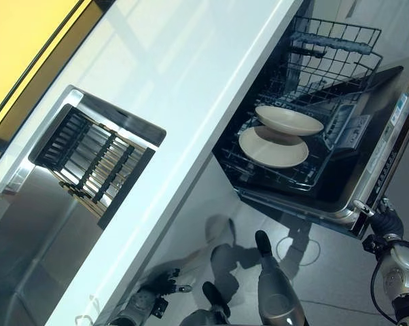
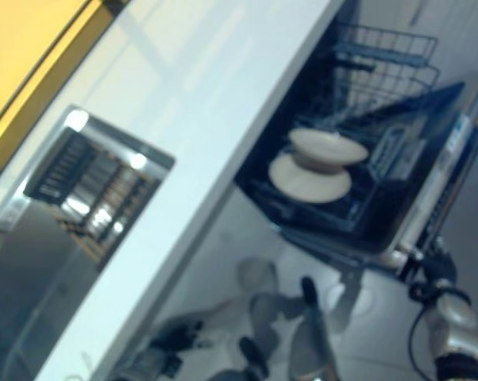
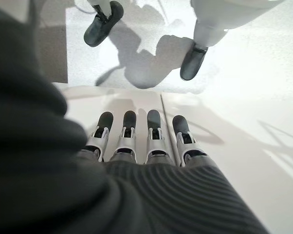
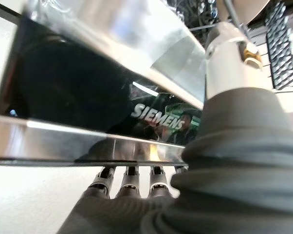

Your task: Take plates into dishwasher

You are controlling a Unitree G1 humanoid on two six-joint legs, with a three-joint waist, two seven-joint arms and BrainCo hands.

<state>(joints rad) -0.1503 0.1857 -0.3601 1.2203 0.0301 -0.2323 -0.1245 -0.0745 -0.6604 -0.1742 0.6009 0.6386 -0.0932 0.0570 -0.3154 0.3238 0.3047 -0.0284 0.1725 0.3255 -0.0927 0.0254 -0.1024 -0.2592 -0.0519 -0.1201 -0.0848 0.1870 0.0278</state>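
Observation:
Two cream plates sit in the pulled-out lower rack (image 1: pixel 279 178) of the open dishwasher. One plate (image 1: pixel 272 147) lies lower and the other plate (image 1: pixel 289 119) leans over its far side. My right hand (image 1: pixel 386 223) is at the outer edge of the lowered dishwasher door (image 1: pixel 378 156). In the right wrist view its straight fingers (image 4: pixel 129 183) reach under the door's steel edge (image 4: pixel 64 131), tips hidden, and it holds no plate. My left hand (image 1: pixel 150 295) hangs low beside the counter, its fingers (image 3: pixel 129 139) straight and empty.
A long white counter (image 1: pixel 191 75) runs diagonally beside the dishwasher. A steel sink (image 1: pixel 28 224) holding a dark ribbed drainer (image 1: pixel 96 159) is set into it. The far side of the wire lower rack (image 1: pixel 333 47) stands behind the plates. Pale floor (image 1: pixel 313 272) lies below the door.

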